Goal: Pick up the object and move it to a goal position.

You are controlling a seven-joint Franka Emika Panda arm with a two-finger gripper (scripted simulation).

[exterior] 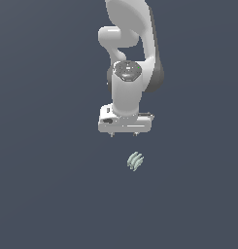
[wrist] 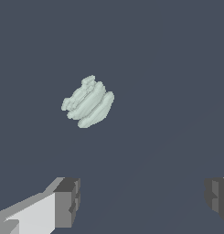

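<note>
In the exterior view, the one arm (exterior: 132,58) hangs over a plain dark ground, and its gripper (exterior: 124,132) points straight down. Only the stubby fingertips show below the hand; they stand wide apart and carry nothing. The object (exterior: 135,161) lies on the ground just below the gripper and a little toward the exterior view's right, clear of the fingers.

In the wrist view, the object (wrist: 88,102) shows as a small cluster of pale grey-green curved ribs packed side by side — I count about four, though the edges blur. Two fingertips (wrist: 67,201) frame the picture's lower corners, spread far wider than the object, with nothing between them. The object sits off the line between the pads, so the hand probably needs to shift before closing.

It looks light and rigid, but the rounded ribs may roll or slip under the pads. The safest hold is likely across the bundle's short width, pads flat against the outer ribs, near the middle.

There is one object, one gripper and two fingers; no goal marker is visible.
</note>
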